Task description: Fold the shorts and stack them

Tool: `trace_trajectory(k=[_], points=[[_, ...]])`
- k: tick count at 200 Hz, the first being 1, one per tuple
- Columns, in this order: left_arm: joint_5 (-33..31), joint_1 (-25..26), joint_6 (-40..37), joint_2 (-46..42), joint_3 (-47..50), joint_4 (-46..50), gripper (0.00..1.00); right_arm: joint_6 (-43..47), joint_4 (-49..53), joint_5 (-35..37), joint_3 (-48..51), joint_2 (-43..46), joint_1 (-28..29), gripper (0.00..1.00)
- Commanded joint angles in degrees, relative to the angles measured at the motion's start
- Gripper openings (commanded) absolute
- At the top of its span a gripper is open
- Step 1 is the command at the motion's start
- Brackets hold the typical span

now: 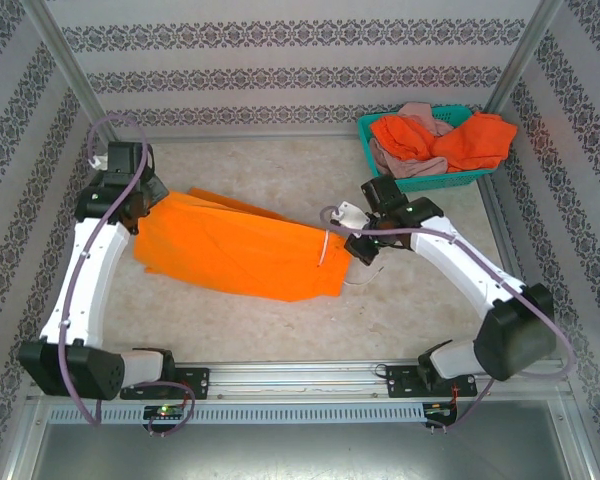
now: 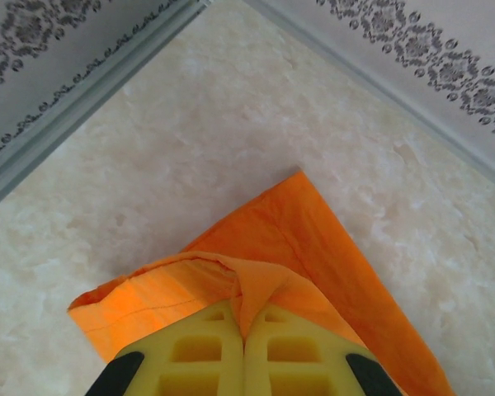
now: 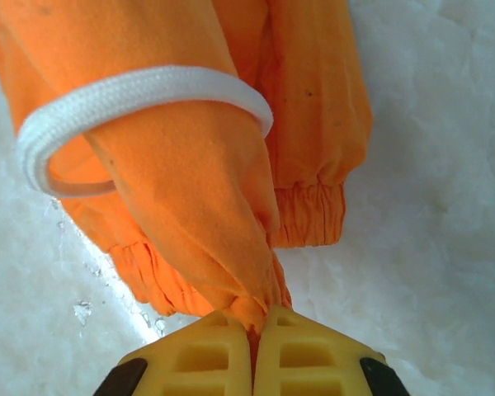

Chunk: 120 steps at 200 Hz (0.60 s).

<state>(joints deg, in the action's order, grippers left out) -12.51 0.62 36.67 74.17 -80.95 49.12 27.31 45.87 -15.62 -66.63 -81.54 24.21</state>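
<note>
The table is walled on three sides. Its bare marbled top gives open room along the upper middle and lower right of the top view.

The orange shorts hang lifted between the two grippers across the centre-left of that view, with a doubled flap along their upper edge. They look thin, light and limp. My guess is they will sag between two holds, drag on the table and wrinkle rather than keep a crease, so they need holding taut from opposite ends. The gathered elastic hem seen by the right wrist camera is thicker and should give a firmer bite than the plain cloth.

The basket sits in the upper right corner. It holds a red-orange pair draped over its rim and a pink pair beneath, both crumpled.

The left gripper is at the cloth's left end, near the left wall, so there is little room for swinging outward there. In its own camera the fingers are clenched on a fold of the orange cloth. The right gripper is at the right end of the cloth. Its fingers are pinched together on a bunched tip of the fabric.

A white drawstring loops loose over that end and could snag or trail during a fold.
</note>
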Motion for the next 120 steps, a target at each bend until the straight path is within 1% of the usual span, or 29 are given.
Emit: trace_trajectory(k=[1,48,61,71,79,85,95,104,117,120], points=[[-0.6,-0.6,0.4,3.2,0.2,-5.3,0.00,-3.5,-1.5,-1.4,-2.4,-3.5,-1.6,0.00],[-1.0,-0.7,1.1,12.5,-1.8,-8.8,0.00,-7.6,-3.4,-0.5,-5.3,-11.8,-3.9,0.00],[-1.0,-0.6,1.2,15.7,-3.2,-9.3,0.00,-9.6,-4.0,1.2,-6.1,-14.0,-4.6,0.01],[-0.8,-0.6,1.3,18.4,-4.4,-9.7,0.02,-10.5,-3.9,1.5,-6.8,-15.8,-5.1,0.01],[-0.7,-0.6,1.5,20.4,-5.3,-10.2,0.04,-11.7,-4.2,1.8,-7.3,-17.0,-5.4,0.05],[-0.5,-0.6,1.6,21.9,-6.0,-10.7,0.08,-12.5,-4.4,2.1,-7.7,-18.0,-5.6,0.09],[0.0,-0.6,1.9,24.6,-7.5,-11.4,0.14,-14.4,-4.7,2.6,-8.7,-19.7,-6.1,0.20],[1.0,-0.8,2.0,26.8,-9.2,-12.3,0.20,-16.3,-5.0,3.4,-9.9,-21.3,-6.7,0.26],[3.1,-0.9,2.3,29.8,-12.4,-12.9,0.40,-20.3,-5.8,4.8,-11.8,-22.9,-7.7,0.35],[3.7,-1.0,2.3,30.2,-13.2,-12.8,0.44,-21.4,-6.0,5.0,-12.2,-23.1,-8.0,0.39]])
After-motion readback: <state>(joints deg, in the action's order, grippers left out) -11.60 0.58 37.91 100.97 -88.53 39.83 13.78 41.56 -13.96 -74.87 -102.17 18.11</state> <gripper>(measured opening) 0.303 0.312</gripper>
